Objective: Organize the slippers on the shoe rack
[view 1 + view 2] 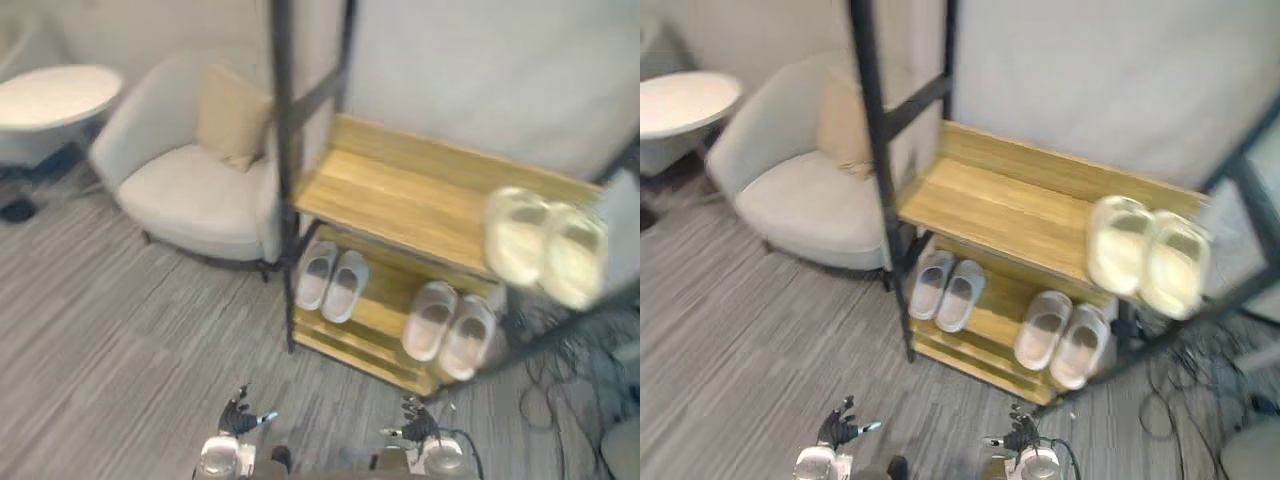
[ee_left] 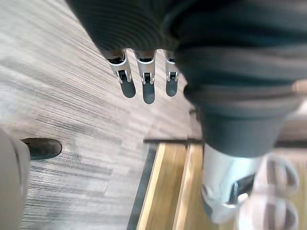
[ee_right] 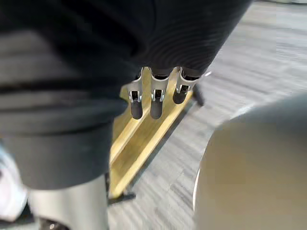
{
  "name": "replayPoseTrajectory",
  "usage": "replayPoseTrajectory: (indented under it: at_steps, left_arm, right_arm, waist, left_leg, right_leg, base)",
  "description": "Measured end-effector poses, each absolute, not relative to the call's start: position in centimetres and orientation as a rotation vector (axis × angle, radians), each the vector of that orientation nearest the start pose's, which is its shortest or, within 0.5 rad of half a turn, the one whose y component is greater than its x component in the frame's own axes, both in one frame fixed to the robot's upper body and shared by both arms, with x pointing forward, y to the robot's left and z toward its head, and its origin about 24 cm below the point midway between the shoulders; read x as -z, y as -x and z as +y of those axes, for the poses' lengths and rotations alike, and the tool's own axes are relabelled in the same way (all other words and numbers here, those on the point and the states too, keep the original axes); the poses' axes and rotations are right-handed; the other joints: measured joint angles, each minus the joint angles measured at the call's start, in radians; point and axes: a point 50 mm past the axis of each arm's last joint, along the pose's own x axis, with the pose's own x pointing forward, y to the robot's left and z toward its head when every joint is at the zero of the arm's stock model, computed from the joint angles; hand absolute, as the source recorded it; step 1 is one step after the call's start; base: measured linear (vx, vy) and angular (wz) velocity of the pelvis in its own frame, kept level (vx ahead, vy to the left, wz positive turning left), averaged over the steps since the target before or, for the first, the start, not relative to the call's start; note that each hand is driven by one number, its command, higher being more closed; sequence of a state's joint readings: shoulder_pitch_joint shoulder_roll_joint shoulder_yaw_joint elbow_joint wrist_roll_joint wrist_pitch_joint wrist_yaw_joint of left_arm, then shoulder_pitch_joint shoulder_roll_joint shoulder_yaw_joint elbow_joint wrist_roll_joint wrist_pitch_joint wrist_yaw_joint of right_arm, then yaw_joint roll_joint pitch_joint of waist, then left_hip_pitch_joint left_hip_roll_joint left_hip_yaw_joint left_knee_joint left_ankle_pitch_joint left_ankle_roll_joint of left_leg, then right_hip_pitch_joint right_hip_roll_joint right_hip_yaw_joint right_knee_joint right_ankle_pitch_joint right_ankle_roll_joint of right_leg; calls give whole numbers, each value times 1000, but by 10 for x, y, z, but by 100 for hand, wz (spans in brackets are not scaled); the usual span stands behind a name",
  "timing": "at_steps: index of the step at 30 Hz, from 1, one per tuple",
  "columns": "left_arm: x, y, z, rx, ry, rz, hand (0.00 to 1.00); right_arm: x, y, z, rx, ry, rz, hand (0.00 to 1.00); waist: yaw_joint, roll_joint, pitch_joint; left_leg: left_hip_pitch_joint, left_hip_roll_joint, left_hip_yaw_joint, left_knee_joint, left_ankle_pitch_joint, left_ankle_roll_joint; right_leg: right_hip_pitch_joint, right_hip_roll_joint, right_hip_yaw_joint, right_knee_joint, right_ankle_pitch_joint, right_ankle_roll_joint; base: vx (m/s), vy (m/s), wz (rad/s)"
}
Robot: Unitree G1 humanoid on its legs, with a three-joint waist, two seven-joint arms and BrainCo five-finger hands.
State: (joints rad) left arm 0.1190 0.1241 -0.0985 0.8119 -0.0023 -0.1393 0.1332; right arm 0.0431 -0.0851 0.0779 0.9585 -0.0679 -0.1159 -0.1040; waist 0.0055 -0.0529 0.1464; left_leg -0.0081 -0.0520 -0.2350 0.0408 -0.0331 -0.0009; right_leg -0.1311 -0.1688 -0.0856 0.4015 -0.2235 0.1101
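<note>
a cream armchair [image 1: 190, 190] stands on grey striped carpet [image 1: 110, 330], with a beige cushion [image 1: 232, 118] leaning upright against its backrest. a round white table [image 1: 55, 95] sits to the chair's left, near a pale wall [image 1: 480, 60].

Straight-fingered left hand [image 2: 146, 73] hangs over carpet [image 2: 67, 100] beside shoe rack [image 2: 165, 191].

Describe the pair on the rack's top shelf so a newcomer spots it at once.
Find the black-framed wooden shoe rack right of the pale armchair. At the right end of its top shelf sits one pair of slippers. It is pale yellow and alone up there; the two greyish pairs sit on the shelf below.
</note>
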Motion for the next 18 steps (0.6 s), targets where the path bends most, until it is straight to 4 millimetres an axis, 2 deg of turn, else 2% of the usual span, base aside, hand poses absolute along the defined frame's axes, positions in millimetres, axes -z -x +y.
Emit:
replayPoseTrajectory:
  at_steps: [1, 2, 3, 4, 5, 7, 9, 11, 13, 16, 18]
  left_arm:
    - [130, -139, 188, -98, -194, 780, 0]
    - [130, -142, 185, -93, -190, 781, 0]
    - [129, -144, 183, -90, -185, 772, 0]
    - [131, -141, 175, -84, -162, 777, 0]
    - [133, -138, 173, -80, -157, 788, 0]
    - [132, -140, 171, -68, -157, 782, 0]
    - [130, -145, 167, -53, -160, 768, 0]
    - [129, -150, 162, -24, -165, 754, 0]
    - [127, -155, 158, -6, -171, 740, 0]
    - [126, -158, 158, 2, -179, 731, 0]
    - [124, -162, 158, 8, -186, 720, 0]
  right_arm:
    - [143, -138, -174, 34, 210, 875, 0]
    - [143, -139, -178, 48, 214, 876, 0]
    - [143, -139, -179, 55, 210, 876, 0]
    - [142, -139, -185, 79, 211, 878, 0]
    - [139, -146, -188, 85, 218, 859, 0]
    - [138, -149, -185, 85, 213, 846, 0]
    - [138, -151, -181, 84, 201, 842, 0]
    - [135, -158, -180, 94, 195, 822, 0]
    - [129, -171, -179, 109, 181, 785, 0]
    - [124, -176, -180, 126, 168, 746, 0]
    - [120, -181, -180, 124, 166, 721, 0]
  waist:
    - [1, -14, -2]
    - [-4, -8, 9]
    - [-5, 0, 10]
    - [17, 36, 10]
    - [23, 58, 11]
    - [19, 62, 10]
    - [19, 52, 20]
    - [16, 45, 26]
    - [16, 38, 44]
    - [9, 33, 46]
    - [-1, 38, 44]
  left_leg:
    - [-15, -30, -33, 9, -4, -6]
    - [-27, -46, -79, 26, -14, -20]
    - [-26, -39, -77, 28, -14, -24]
    - [-49, -13, -80, 31, -10, -46]
    - [-70, 2, -81, 42, -14, -57]
    - [-99, 11, -75, 67, -16, -68]
    - [-118, 17, -28, 89, -17, -71]
    - [-144, 63, 204, 115, -39, -63]
    - [-198, 127, 502, 227, -60, -24]
    - [-241, 120, 608, 319, -64, -11]
    - [-264, 106, 690, 322, -63, 35]
  right_leg:
    - [0, -9, -3, -70, 28, -21]
    - [22, -27, -48, -87, 50, -20]
    - [28, -24, -62, -99, 47, -21]
    - [39, -6, -104, -137, 52, -31]
    - [58, 13, -133, -174, 69, -39]
    - [89, 27, -190, -219, 79, -42]
    - [124, 26, -245, -234, 80, -42]
    - [141, 27, -295, -231, 80, -42]
    - [159, 20, -323, -225, 77, -39]
    - [180, -8, -362, -223, 64, -21]
    - [192, -40, -424, -231, 55, -11]
  base:
    - [50, -286, 177]
    - [35, -181, 124]
    - [104, -196, 110]
    - [140, -102, 56]
    - [178, -128, 53]
    - [168, -111, 81]
    - [134, -71, 86]
    - [69, -3, 56]
    - [58, 55, 46]
    - [113, 125, 65]
    - [86, 141, 77]
